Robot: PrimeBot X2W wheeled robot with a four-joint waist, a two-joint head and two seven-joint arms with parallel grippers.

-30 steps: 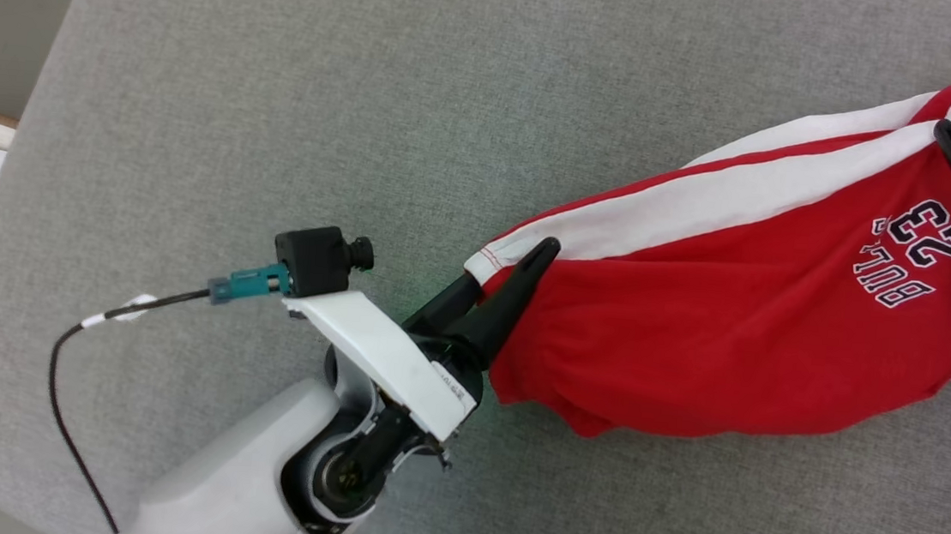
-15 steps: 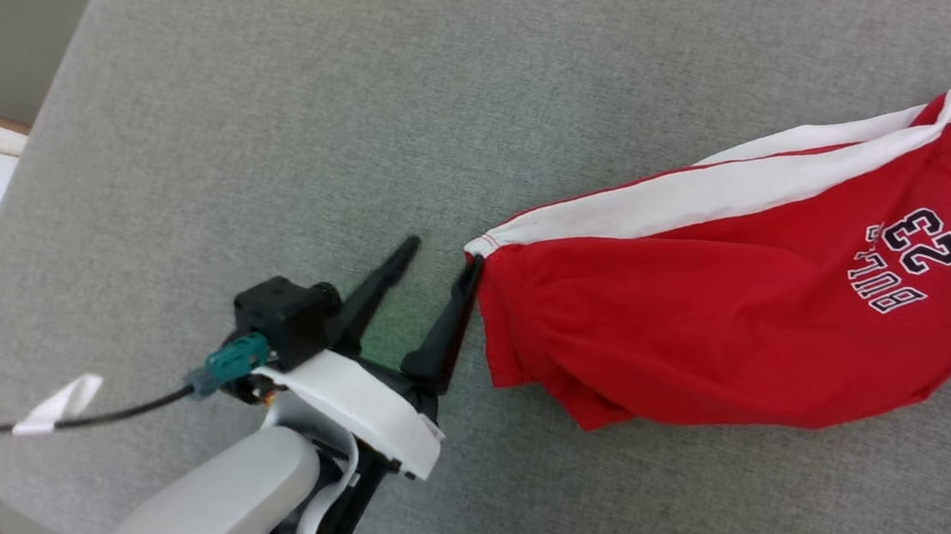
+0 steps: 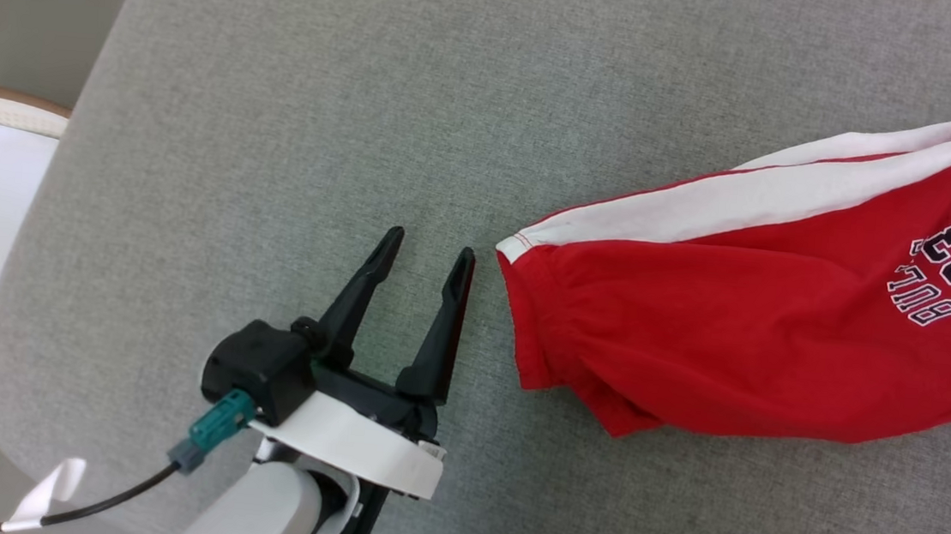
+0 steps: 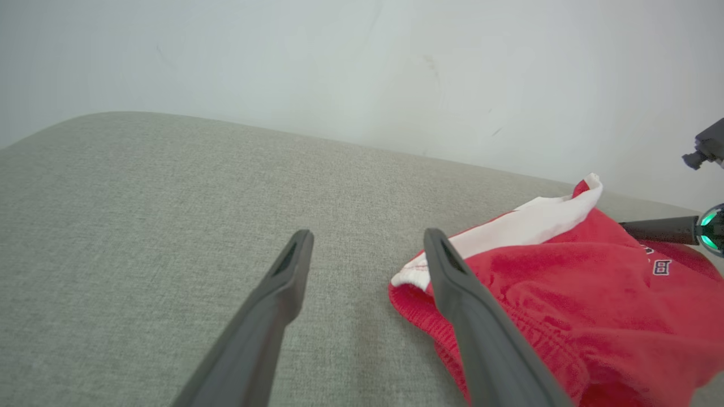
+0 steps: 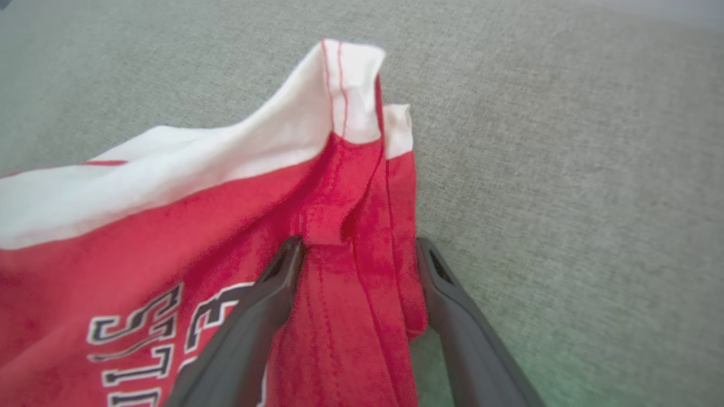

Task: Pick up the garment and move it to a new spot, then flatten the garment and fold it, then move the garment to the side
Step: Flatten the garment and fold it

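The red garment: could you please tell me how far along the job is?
Done: the garment lies on the grey surface, left gripper open beside its corner. In hand: the right gripper, fingers open, straddles its other end. Left: it is bunched, so flattening, folding and moving aside remain.

I read the garment [image 3: 735, 350] as soft matt knit cloth, the tabletop [image 3: 371, 77] as coarse grey weave, and the left gripper [image 3: 430, 242] at seven o'clock as matt black plastic.

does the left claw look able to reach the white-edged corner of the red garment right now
Probably yes. The left claw stands open just beside the white-edged corner of the garment, with bare grey cushion between them. A short sideways move should do.
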